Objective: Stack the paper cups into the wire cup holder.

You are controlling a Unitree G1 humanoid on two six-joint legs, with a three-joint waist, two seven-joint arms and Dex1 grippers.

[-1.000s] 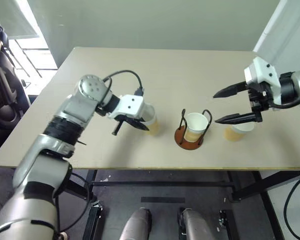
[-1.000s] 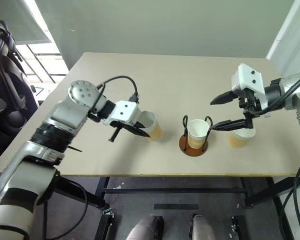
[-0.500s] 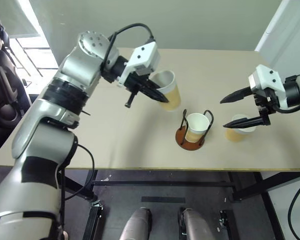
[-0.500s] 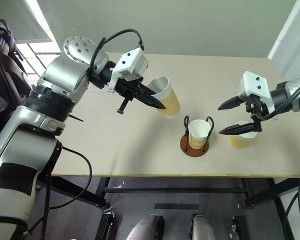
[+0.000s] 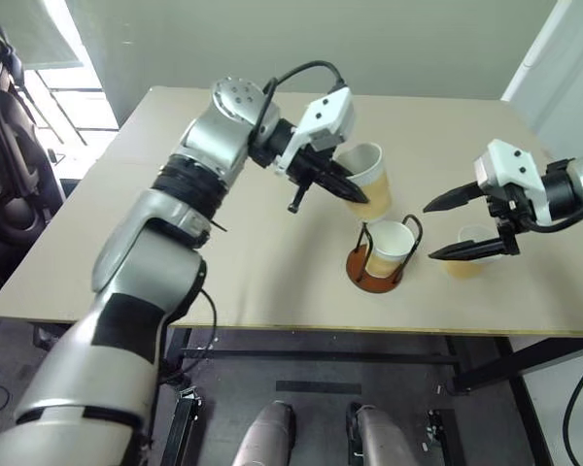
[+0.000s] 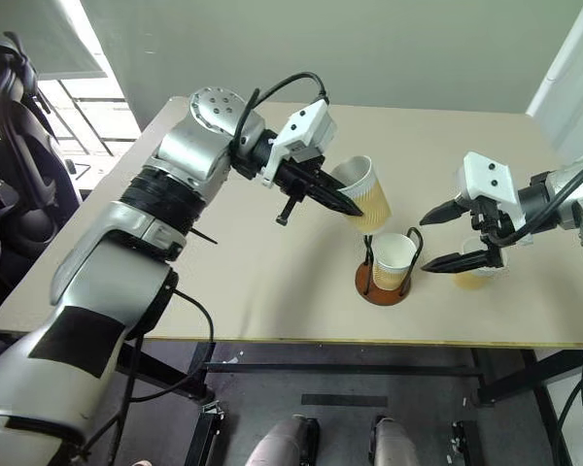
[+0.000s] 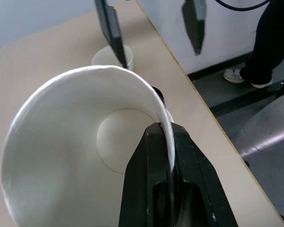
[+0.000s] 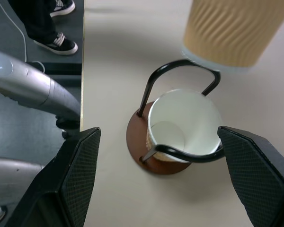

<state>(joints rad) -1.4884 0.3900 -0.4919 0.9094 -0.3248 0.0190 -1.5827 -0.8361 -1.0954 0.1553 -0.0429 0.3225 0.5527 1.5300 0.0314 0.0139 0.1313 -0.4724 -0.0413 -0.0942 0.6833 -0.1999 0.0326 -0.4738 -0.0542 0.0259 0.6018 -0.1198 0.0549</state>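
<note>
My left gripper (image 5: pixel 355 188), jaws pinched on a paper cup's (image 5: pixel 367 182) rim, holds it tilted just up-left of the wire cup holder (image 5: pixel 377 262), which holds one cup (image 5: pixel 389 245). My right gripper (image 5: pixel 445 229) gapes empty beside the third cup (image 5: pixel 466 254) on the desk (image 5: pixel 272 262).

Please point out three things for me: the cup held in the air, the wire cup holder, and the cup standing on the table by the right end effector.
held cup (image 5: pixel 370 184), left eye view, ribbed outer wall
wire cup holder (image 5: pixel 355 266), left eye view, brown base
table cup (image 7: pixel 105 56), left wrist view, white rim
</note>
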